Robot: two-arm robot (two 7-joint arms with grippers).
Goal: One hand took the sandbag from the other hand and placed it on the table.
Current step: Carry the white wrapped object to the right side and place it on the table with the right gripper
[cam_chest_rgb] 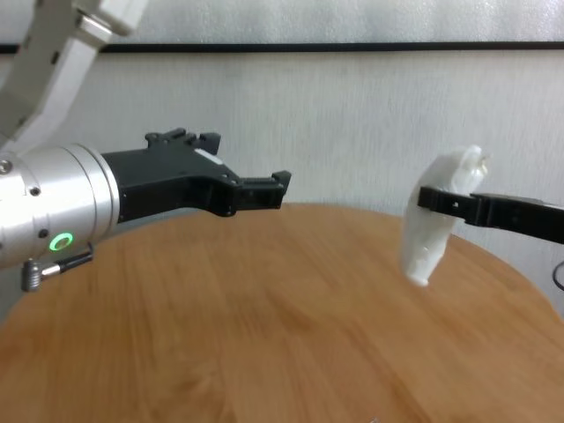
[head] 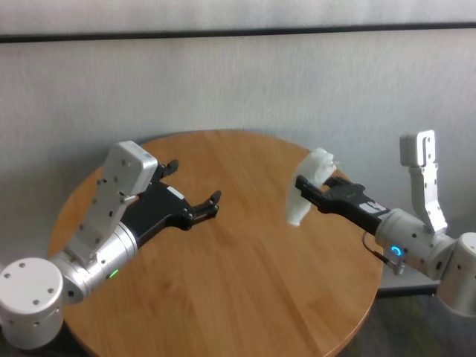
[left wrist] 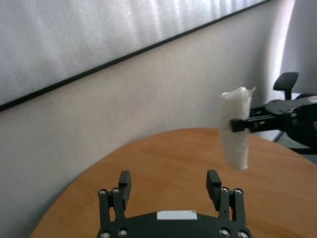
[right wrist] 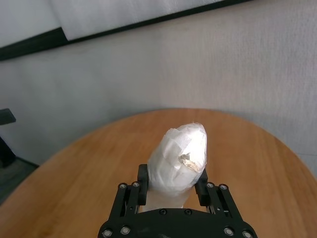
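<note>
While the right gripper (head: pixel 306 186) was clamped on the sandbag (head: pixel 306 184), the bag hung clear of the table (head: pixel 223 297), not touching the top. Grip was across the bag's upper part: one black finger (cam_chest_rgb: pixel 438 200) wrapped the front of it in the chest view, and the right wrist view had both fingers pressed into the white wrap on either side (right wrist: pixel 181 158). Most of the bag's length dropped below the fingers, and a short lumpy end with a twisted tip stuck up above them. Bag roughly upright, slightly tilted. Blue-cyan ring light lit on that wrist.

Left gripper (head: pixel 195 187) had its fingers spread wide with nothing between them. In its own wrist view the two fingertips (left wrist: pixel 124 178) stood well apart, bare wood showing through the gap. It hovered above the table, not touching it, pointed across toward the right gripper. Green ring light lit on its wrist.

Relative to the left gripper, the sandbag (left wrist: pixel 235 128) sat ahead of the fingertips, off toward the right-hand finger and mostly lower than both tips, well apart from them. No contact between the left fingers and the bag. Relative to the right gripper, the bag was at the fingertips, held crosswise to the finger direction, with the table surface below its lower end (cam_chest_rgb: pixel 418 264).

Both grippers faced each other over the middle of the table, a clear gap between them.
</note>
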